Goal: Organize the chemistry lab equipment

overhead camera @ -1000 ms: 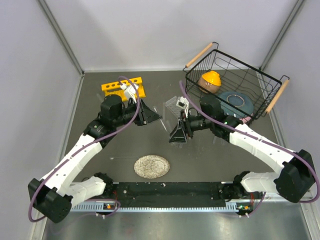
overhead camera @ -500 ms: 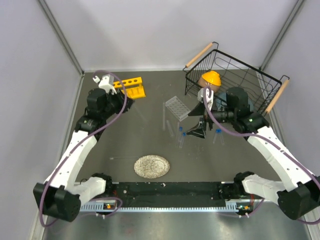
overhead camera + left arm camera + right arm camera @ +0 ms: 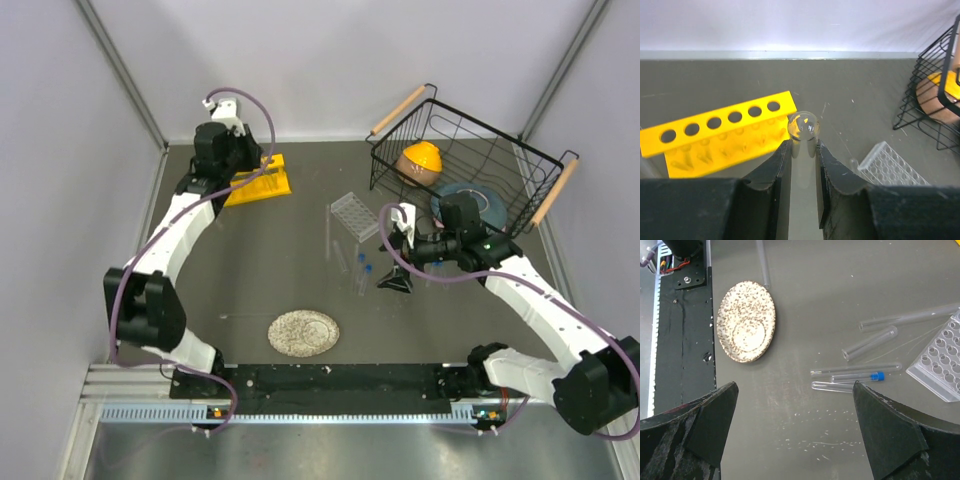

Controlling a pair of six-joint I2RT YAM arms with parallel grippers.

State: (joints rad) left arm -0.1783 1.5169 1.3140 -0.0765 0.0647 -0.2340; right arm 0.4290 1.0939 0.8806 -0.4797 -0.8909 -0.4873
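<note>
Here the left gripper (image 3: 803, 146) pinches a thin clear glass test tube (image 3: 803, 127), with the yellow six-hole tube rack (image 3: 702, 134) just beyond-left of its jaws. The right gripper (image 3: 794, 390) gapes wide, and a clear blue-capped vial (image 3: 857, 376) lies ahead between its jaws.

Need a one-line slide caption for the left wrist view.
A test tube pinched in the left gripper, near the yellow six-hole rack; grid rack at frame right.

Left arm (image 3: 172, 235), right arm (image 3: 540, 300): white shells, black joints.
Purple cable (image 3: 240, 91) loops along each, white bracket by each wrist; left gripper (image 3: 803, 147) and right gripper (image 3: 794, 390) have matte black wedge fingers, edges scuffed.
</note>
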